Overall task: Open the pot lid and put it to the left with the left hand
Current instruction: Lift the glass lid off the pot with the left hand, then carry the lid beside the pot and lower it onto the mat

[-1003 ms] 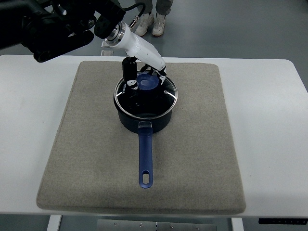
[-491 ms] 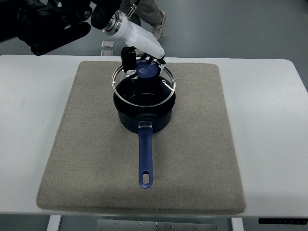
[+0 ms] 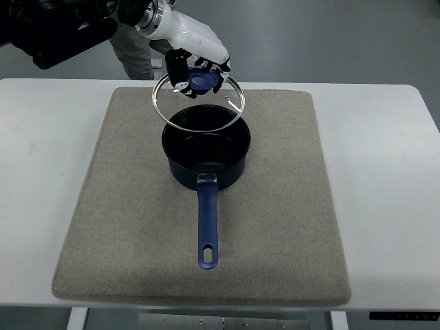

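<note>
— Where is the lid (image 3: pixel 199 103) right now?

— Off the pot (image 3: pixel 206 155) and up in the air. It is a glass lid with a metal rim and a blue knob (image 3: pixel 201 80), and it hangs tilted above the pot's far rim, toward the far edge of the mat (image 3: pixel 124 227). Its near edge overlaps the pot's far rim in the picture; the rest shows over the mat beyond the pot.

— What holds it?

— The left hand (image 3: pixel 196 65). The arm comes in from the top left corner, black at the upper part, then a white wrist and palm. The dark fingers (image 3: pixel 180 69) are curled around the blue knob, pinching it from both sides, so the lid hangs from the hand by the knob alone.

— And the pot itself?

— It stands near the middle of the mat, a little toward the far edge. Dark blue, open on top, the inside dark. Its long blue handle (image 3: pixel 207 223) points straight at the near edge of the mat, with a hanging hole at the end.

— What carries all this?

— The grey mat lies on a white table (image 3: pixel 385 206), taking up most of the top; bare white strips show to the left and right of it.

— Anything else in view?

— Beyond the far edge of the table, a person's legs (image 3: pixel 137 55) in grey trousers stand on the floor, partly hidden behind the robot's arm.
</note>
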Available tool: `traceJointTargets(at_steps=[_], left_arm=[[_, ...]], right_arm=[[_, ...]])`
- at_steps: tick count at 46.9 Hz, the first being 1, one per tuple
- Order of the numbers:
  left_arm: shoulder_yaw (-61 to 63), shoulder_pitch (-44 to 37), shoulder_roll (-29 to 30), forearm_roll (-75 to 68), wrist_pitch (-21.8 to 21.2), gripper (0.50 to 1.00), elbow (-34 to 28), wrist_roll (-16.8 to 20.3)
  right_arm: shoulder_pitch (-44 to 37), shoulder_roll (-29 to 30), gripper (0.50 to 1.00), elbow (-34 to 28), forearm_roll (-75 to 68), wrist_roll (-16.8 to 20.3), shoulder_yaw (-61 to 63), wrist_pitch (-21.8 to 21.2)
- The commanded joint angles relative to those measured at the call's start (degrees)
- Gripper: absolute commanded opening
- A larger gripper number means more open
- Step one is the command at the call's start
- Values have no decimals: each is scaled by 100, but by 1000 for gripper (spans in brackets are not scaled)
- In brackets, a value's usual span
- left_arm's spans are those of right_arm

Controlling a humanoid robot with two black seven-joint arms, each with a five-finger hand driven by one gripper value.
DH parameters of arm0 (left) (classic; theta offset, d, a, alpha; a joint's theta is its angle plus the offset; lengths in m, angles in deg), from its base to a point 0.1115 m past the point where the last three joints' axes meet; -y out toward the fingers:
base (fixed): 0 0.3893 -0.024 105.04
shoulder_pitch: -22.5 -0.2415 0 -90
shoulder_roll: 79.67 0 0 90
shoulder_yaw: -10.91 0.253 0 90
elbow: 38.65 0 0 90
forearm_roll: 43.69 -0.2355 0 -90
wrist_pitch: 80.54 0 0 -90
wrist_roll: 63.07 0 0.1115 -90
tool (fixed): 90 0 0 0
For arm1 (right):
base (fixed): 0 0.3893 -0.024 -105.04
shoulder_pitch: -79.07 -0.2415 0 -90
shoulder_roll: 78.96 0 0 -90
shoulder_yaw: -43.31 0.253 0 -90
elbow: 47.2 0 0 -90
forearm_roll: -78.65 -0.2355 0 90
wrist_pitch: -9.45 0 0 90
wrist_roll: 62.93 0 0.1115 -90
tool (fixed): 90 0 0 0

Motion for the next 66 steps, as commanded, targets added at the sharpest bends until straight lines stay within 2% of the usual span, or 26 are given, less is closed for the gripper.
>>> traceJointTargets(at_steps=[1,11,22,43,57,66], left_arm=[[11,17,111,5,-19,500,-96,-1],[126,-26,542,-38,-309,500,-202,-1],[196,-105,920,-56,-380,500,-141,-1],[539,-334,1544,-65,-670,500,474,-1],[539,-642,1641,-74,-801,500,624,-1],[530,-773,1641,-56,-1091,500,633,-1]], right_arm=[[0,0,917,0,-3,0,-9,0],[0,0,917,0,-3,0,0,0],[0,0,917,0,6,0,0,0],[0,0,917,0,6,0,0,0],[0,0,917,0,-3,0,0,0],[0,0,917,0,-3,0,0,0]])
